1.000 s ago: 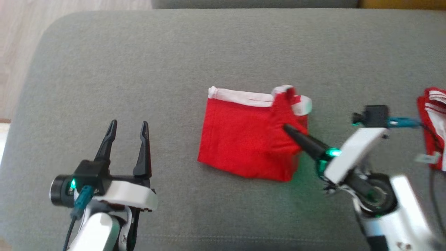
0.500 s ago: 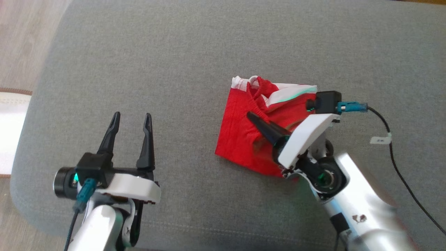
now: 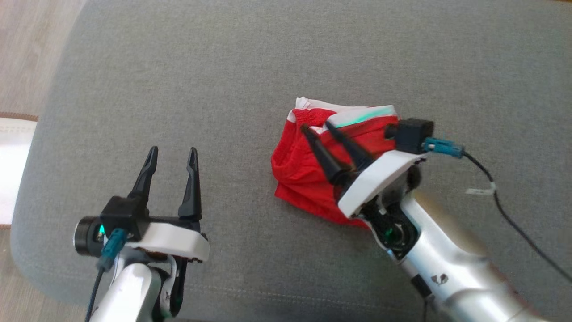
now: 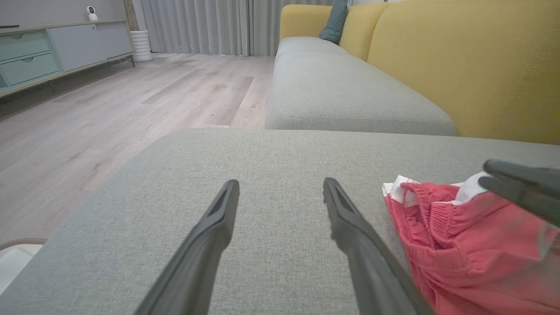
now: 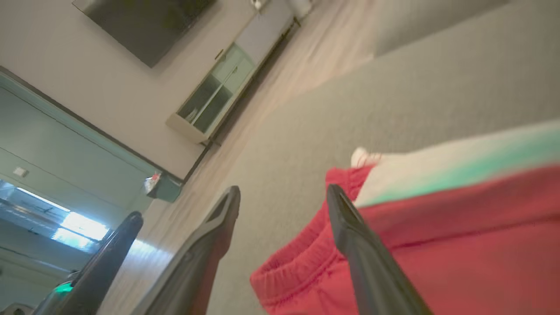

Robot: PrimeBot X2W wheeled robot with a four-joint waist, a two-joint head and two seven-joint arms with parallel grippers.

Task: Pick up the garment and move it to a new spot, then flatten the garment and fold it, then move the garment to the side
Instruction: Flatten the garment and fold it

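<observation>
The right end effector (image 3: 318, 126), half a second ago clenched on the cloth, now shows its two fingers parted above it. The red garment (image 3: 297, 179), a flat folded rectangle one second ago, has been folded over into a rumpled packet. The release suggests that a step of folding the garment is ending.

Left: the left end effector (image 3: 173, 150) hovers released and empty over the grey seat cushion (image 3: 178, 67), well apart from the garment.

Centre: the garment, apparently shorts with an elastic waistband and white trim, lies on the cushion right of centre. Its gathered waistband faces the far left and the white trim runs along the far edge. The packet is nearly as wide as it is deep. Its long axis is therefore weak, and appears to run from the far left corner toward the near right.

Right: the right end effector's fingers lie over the garment's upper part. Whether they touch the cloth cannot be told.
</observation>
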